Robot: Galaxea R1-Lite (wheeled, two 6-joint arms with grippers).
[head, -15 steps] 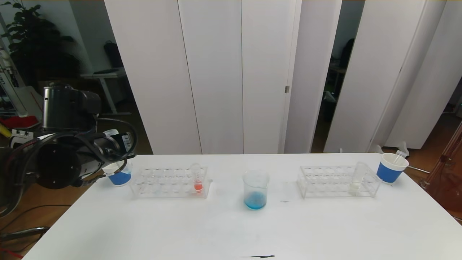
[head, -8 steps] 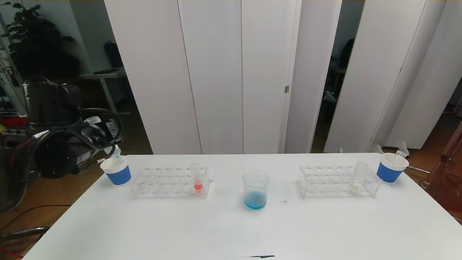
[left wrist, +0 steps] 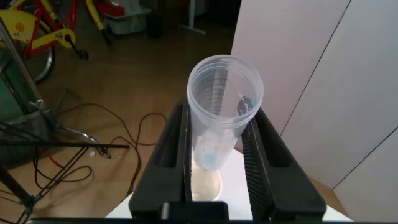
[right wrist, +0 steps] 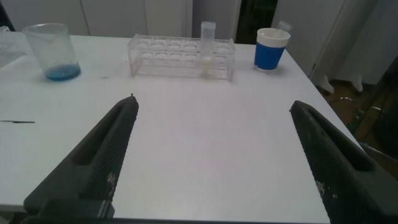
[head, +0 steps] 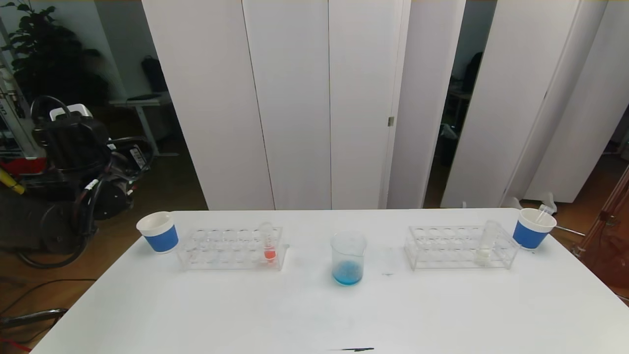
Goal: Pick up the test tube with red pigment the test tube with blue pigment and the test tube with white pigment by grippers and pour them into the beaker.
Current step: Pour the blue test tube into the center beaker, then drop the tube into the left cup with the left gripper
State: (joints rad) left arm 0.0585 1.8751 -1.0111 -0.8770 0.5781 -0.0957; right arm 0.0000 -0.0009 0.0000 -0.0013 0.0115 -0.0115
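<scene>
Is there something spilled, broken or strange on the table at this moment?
Nothing looks spilled or broken. Only a small dark mark lies near the front edge of the table. The beaker stands upright with blue pigment inside.

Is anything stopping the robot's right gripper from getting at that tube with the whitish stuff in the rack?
Probably not. The right gripper is open and empty, with bare table between it and the test tube with white pigment, which stands upright in its rack.

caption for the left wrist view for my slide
Left gripper shut on an emptied test tube, held above a paper cup.
</scene>
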